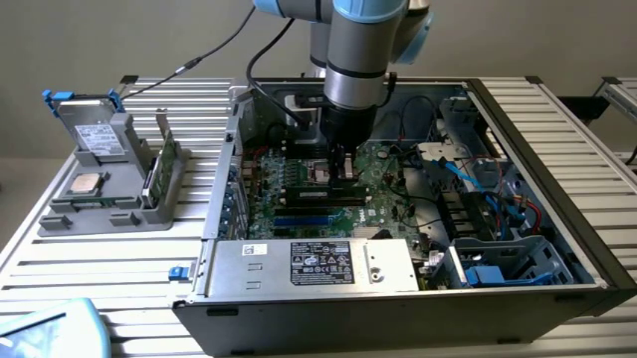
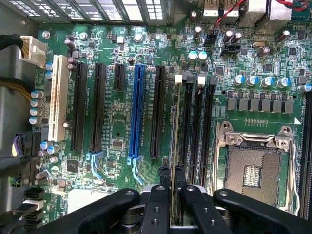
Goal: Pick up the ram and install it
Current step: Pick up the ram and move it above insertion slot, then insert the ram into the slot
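Observation:
My gripper (image 1: 344, 173) reaches down into the open computer case, just over the motherboard (image 1: 289, 183). It is shut on the ram (image 2: 173, 141), a thin dark stick seen edge-on between the two black fingers (image 2: 163, 187). The ram lies lengthwise along the outermost of the black memory slots (image 2: 197, 131), on the side of the expansion slots. Its far end reaches that slot's white latch (image 2: 178, 78). I cannot tell whether its lower edge touches the slot.
The CPU socket (image 2: 253, 165) sits beside the memory slots, the blue expansion slot (image 2: 137, 112) on their other side. A power supply (image 1: 313, 265) and cables (image 1: 478, 186) crowd the case. At the exterior view's left, a grey stand (image 1: 110, 186) holds a green card (image 1: 167, 168) and a drive (image 1: 95, 134).

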`<state>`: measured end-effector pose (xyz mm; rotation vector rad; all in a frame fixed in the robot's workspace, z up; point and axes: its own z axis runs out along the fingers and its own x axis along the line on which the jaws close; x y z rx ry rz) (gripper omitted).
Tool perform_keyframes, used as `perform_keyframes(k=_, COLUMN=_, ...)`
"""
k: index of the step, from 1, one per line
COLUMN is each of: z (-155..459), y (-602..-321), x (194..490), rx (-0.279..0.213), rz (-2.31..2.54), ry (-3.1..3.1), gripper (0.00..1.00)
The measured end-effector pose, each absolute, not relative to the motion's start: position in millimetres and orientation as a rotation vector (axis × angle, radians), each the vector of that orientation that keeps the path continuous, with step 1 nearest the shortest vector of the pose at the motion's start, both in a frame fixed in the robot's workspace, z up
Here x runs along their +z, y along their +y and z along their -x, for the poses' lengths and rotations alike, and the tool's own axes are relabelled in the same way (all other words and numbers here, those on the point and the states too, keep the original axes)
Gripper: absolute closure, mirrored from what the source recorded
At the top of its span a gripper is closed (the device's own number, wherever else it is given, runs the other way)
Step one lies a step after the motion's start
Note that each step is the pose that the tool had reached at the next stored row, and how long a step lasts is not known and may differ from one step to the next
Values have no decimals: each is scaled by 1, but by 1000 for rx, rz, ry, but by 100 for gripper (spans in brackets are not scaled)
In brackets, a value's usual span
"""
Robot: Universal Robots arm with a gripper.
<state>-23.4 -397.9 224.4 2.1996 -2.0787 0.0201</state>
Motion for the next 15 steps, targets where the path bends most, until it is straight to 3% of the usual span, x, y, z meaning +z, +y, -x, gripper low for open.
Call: perform_keyframes(k=15, z=24, y=-397, x=223, rx=23, rz=-2186, ry=-2094, gripper=86)
